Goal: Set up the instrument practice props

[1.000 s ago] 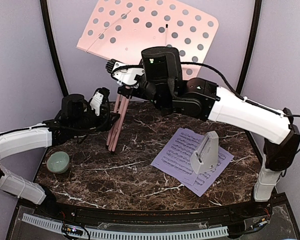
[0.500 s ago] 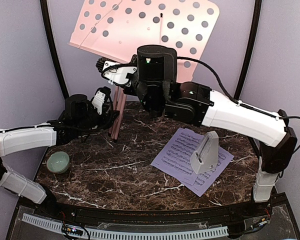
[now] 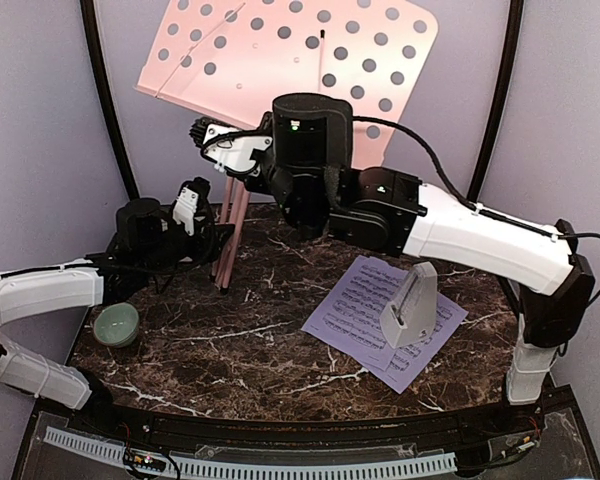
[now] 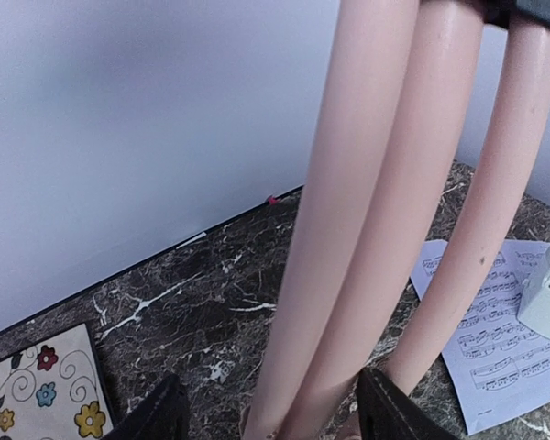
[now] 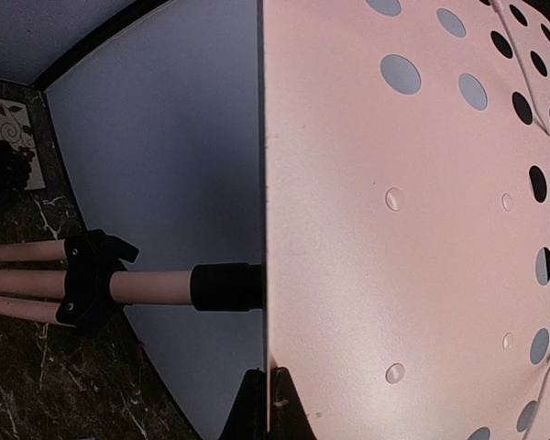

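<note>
We see the pink perforated metal music stand (image 3: 280,50) at the far left-centre of the dark marble table (image 3: 230,345), its legs bunched together. Our right arm stretches across from the near right, right gripper (image 5: 264,403) clamped on the stand's plate edge. Our left arm reaches in low, left gripper (image 4: 270,414) spread apart around the legs. At the near right, two white sheet-music pages (image 3: 352,312) carry the small white-grey pyramid metronome (image 3: 412,305).

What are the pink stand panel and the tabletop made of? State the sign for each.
The pink stand panel looks like painted sheet metal, satin: thin edge, punched holes, pressed dimples. The tabletop looks like dark marble or marble-look laminate, glossy: white veining; cannot tell which.
</note>
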Available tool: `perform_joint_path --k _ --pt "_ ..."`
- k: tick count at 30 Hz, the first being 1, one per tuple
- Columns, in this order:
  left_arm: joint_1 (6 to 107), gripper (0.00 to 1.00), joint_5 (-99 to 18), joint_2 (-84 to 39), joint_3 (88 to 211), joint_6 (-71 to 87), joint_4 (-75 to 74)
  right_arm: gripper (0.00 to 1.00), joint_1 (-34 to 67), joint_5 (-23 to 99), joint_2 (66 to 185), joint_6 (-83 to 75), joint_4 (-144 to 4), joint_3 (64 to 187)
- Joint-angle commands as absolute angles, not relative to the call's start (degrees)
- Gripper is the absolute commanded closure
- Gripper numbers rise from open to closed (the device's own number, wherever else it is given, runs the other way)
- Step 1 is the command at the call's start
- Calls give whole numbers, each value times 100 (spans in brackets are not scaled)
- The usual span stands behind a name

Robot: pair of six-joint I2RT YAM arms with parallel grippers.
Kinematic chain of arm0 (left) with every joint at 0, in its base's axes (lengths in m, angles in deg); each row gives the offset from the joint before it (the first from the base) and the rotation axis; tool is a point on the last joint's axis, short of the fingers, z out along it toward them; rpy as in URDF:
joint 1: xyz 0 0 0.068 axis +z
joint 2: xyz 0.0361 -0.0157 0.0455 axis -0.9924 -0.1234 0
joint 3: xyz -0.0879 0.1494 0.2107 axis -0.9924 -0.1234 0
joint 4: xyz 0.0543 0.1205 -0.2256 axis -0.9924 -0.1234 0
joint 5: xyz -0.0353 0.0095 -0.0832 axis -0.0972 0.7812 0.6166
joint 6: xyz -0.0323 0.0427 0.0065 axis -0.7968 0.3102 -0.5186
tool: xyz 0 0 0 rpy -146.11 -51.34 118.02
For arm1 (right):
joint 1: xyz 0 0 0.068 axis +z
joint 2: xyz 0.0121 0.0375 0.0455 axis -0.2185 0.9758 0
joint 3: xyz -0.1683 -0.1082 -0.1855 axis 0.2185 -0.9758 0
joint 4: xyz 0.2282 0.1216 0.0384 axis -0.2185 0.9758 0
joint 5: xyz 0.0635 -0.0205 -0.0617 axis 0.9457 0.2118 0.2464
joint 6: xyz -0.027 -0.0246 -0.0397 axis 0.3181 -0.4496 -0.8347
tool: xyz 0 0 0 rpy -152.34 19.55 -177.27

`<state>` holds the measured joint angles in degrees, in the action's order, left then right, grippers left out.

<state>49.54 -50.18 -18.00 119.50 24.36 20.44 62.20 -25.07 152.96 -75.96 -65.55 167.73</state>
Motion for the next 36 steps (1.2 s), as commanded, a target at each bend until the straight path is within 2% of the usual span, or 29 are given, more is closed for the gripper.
perform_joint_path --k 1,4,12,29,36 --pt "4986 34 -4468 -1551 11810 2236 2527 100 6315 -2596 14518 -7486 -8435 16905" --pt "4986 33 -4358 -1529 11799 2237 2565 100 6328 -2587 14477 -7473 -8471 16835" --pt "5004 35 -5090 -1420 11770 2378 2671 100 6390 -2558 14414 -7576 -8532 16778" --pt "4982 40 -5598 -2411 12546 2898 2426 100 6595 -2468 14522 -7713 -8606 17023" --pt "4866 44 -6426 -2823 12685 1762 2791 100 6650 -2605 14766 -7546 -8511 17466"
